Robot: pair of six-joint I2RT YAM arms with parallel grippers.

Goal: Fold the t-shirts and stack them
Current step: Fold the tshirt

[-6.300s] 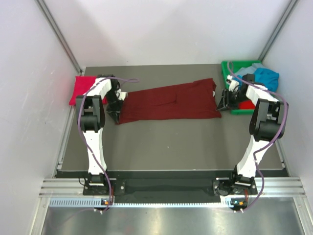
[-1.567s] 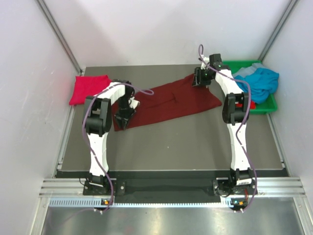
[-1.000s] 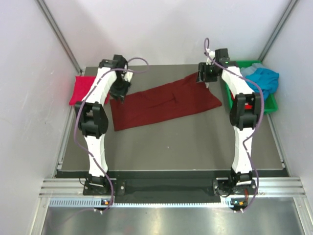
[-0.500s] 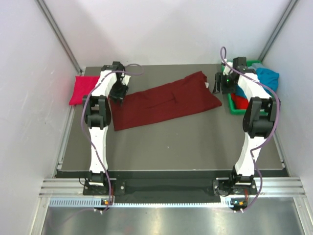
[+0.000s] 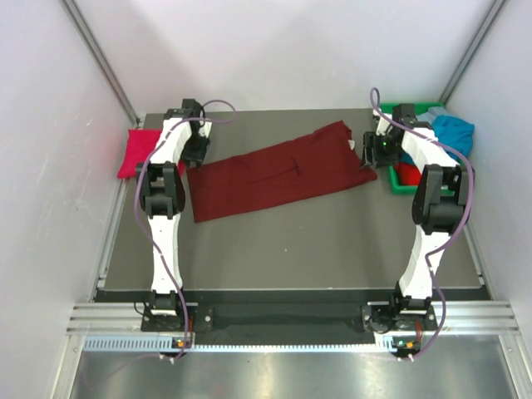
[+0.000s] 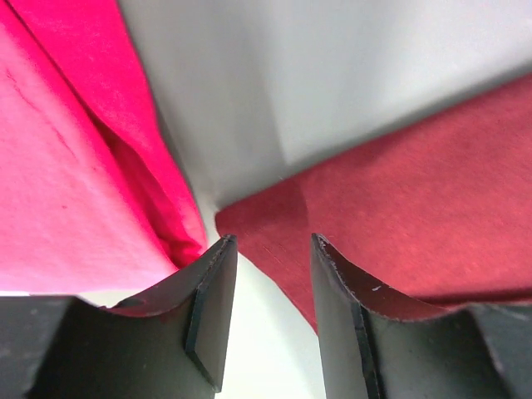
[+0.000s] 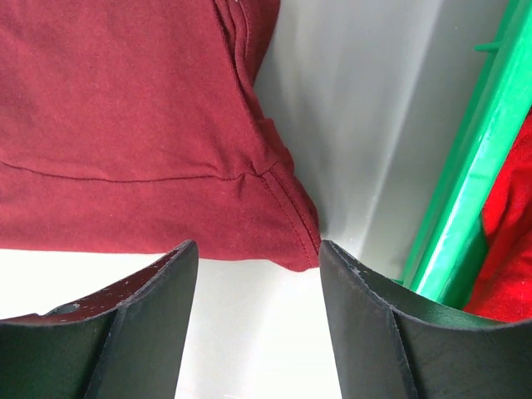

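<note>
A dark maroon t-shirt (image 5: 274,170), folded into a long strip, lies slanted across the middle of the table. My left gripper (image 5: 197,156) hovers open at its far left corner; the left wrist view shows that corner (image 6: 274,208) just beyond my left gripper (image 6: 272,245), nothing between the fingers. My right gripper (image 5: 368,154) stands open at the strip's right corner (image 7: 291,241), empty too (image 7: 258,249). A crimson t-shirt (image 5: 137,151) lies folded at the far left, close beside the left fingers (image 6: 66,166). A teal-blue t-shirt (image 5: 453,133) is bunched in the bin.
The green plastic bin (image 5: 420,105) stands at the far right; its wall (image 7: 465,208) is close to my right fingers, with red cloth (image 7: 507,241) inside. White walls enclose the table on the left, right and far sides.
Both grippers have opened at the maroon t-shirt's two end corners, the right one swinging out toward the bin. The shirt lies as it did a second ago.
</note>
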